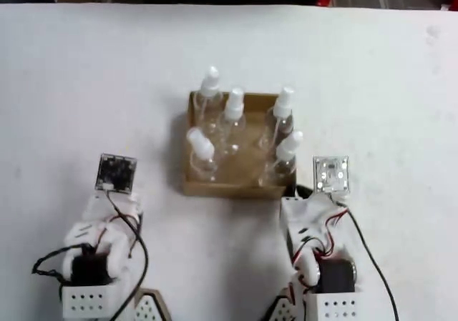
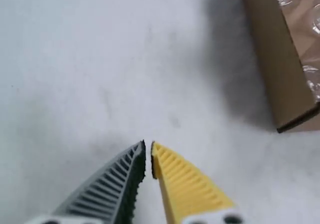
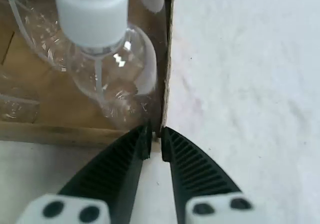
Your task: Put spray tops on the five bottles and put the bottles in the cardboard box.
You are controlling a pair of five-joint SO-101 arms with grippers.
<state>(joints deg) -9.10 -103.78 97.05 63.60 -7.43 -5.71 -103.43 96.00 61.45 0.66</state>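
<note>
The cardboard box (image 1: pixel 215 187) stands mid-table and holds several clear bottles, each with a white spray top, such as one bottle (image 1: pixel 201 151) at its front left and another (image 1: pixel 286 151) at its front right. My left gripper (image 2: pixel 148 155), one finger grey and one yellow, is shut over bare table, to the left of the box's corner (image 2: pixel 285 84). My right gripper (image 3: pixel 155 140), with black fingers, is shut with its tips right at the box's front right corner (image 3: pixel 167 74). Just inside that wall stands a capped bottle (image 3: pixel 112 64). I cannot tell whether the tips touch the cardboard.
The white table (image 1: pixel 86 85) spreads wide on both sides of the box and behind it. Both arm bases, with their cables, sit at the table's near edge: one (image 1: pixel 89 264) at the left and one (image 1: pixel 322 264) at the right.
</note>
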